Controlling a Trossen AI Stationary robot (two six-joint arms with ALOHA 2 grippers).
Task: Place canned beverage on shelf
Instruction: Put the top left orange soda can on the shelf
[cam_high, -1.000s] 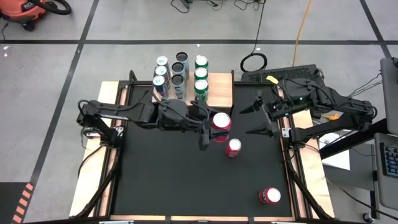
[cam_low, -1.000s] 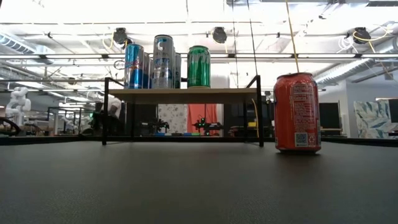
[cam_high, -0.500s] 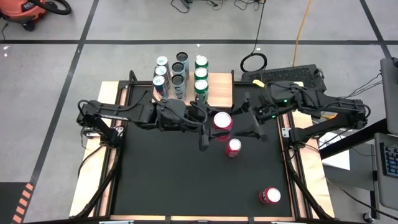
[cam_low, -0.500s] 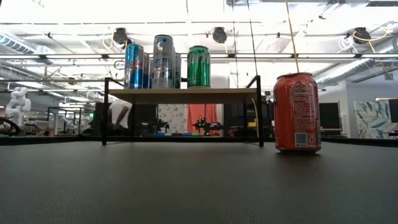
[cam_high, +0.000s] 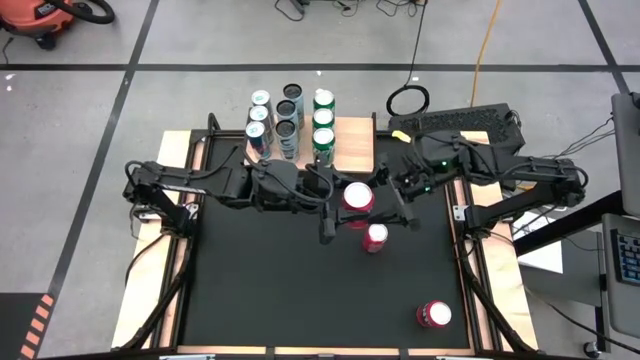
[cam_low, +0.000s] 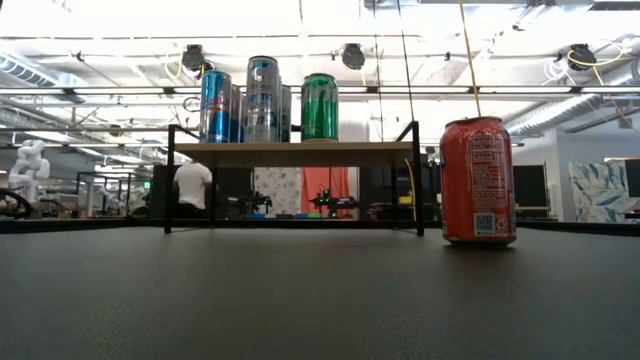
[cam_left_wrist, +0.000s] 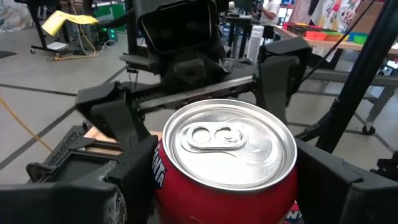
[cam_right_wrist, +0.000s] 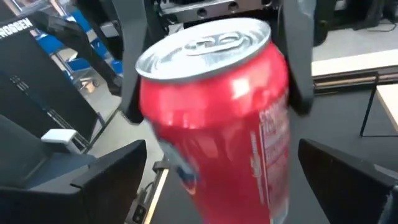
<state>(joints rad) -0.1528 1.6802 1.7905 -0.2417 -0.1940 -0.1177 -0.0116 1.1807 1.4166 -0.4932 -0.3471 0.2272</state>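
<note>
Left gripper (cam_high: 341, 206) is clamped on the upright red can (cam_high: 356, 197), just in front of the shelf (cam_high: 345, 148); right gripper (cam_high: 391, 198), jaws wide and holding nothing, straddles that same can from the opposite side, axis nearly horizontal.

Three red cans (cam_high: 357, 196) (cam_high: 375, 236) (cam_high: 433, 315), nine cans (cam_high: 287, 108) on one shelf (cam_high: 352, 150), two arms (cam_high: 190, 182) (cam_high: 520, 175).

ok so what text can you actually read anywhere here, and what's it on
"ROSSEN", first letter cut off: dark arm panel, right wrist view.
Too small: print on the standing red can.
Mostly hidden: white letters on the held red can in the left gripper.
Unreadable: shelf cans.
</note>
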